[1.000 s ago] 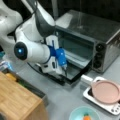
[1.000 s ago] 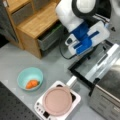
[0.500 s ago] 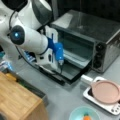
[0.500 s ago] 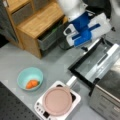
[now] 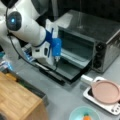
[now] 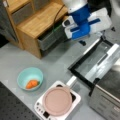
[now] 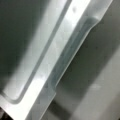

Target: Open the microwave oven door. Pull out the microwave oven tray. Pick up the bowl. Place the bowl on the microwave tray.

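since half a second ago the white and blue robot arm has shifted a little toward a front view's left, and its blue-tipped gripper (image 5: 56,59) now hangs just above the lowered wide dark glass oven door (image 5: 65,70), while bowl, plate and oven lie as before. its fingers are apart.

nearest the bottom of a front view sits the small round light teal bowl (image 5: 83,114) with an orange piece of food in it; it rests on the grey table top (image 5: 62,97), well apart from the gripper. in both front views it stands clear of the oven, to the left of the plate in a front view (image 6: 30,78).

just beyond it lies the flat pink round plate (image 5: 106,91) on a white cooktop with rounded corners (image 5: 87,94).

past these, the door lies open and flat on the table, its bar handle (image 5: 51,74) along the outer edge. the flat silvery metal oven tray (image 5: 75,58) shows at the mouth of the cavity; how far out it has come cannot be told.

farthest back stands the boxy silver-grey metal oven (image 5: 100,32), three black knobs (image 5: 98,53) down its right front panel.

a light wooden cabinet (image 5: 17,100) fills a front view's bottom left.

the wrist view shows only a pale metal edge with a rounded raised rim (image 7: 62,57), close up; no fingers show there.
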Tool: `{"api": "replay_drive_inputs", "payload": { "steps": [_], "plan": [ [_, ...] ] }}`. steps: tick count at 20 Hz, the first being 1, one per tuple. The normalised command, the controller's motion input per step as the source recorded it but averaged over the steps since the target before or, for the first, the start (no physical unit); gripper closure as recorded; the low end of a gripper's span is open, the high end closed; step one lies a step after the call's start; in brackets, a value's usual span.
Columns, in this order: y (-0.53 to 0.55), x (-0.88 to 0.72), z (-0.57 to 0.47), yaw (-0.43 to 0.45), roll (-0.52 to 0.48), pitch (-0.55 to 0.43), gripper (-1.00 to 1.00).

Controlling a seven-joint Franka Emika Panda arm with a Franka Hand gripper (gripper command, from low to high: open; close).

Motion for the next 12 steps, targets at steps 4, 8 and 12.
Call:
{"api": "replay_drive_inputs", "payload": {
  "steps": [4,8,12],
  "plan": [
    [-0.02,0.24,0.27,-0.017,-0.334,0.102,-1.00],
    [-0.04,0.30,0.23,-0.010,-0.323,0.115,-1.00],
    [-0.10,0.32,0.19,-0.009,-0.314,0.143,-1.00]
  ]
}}
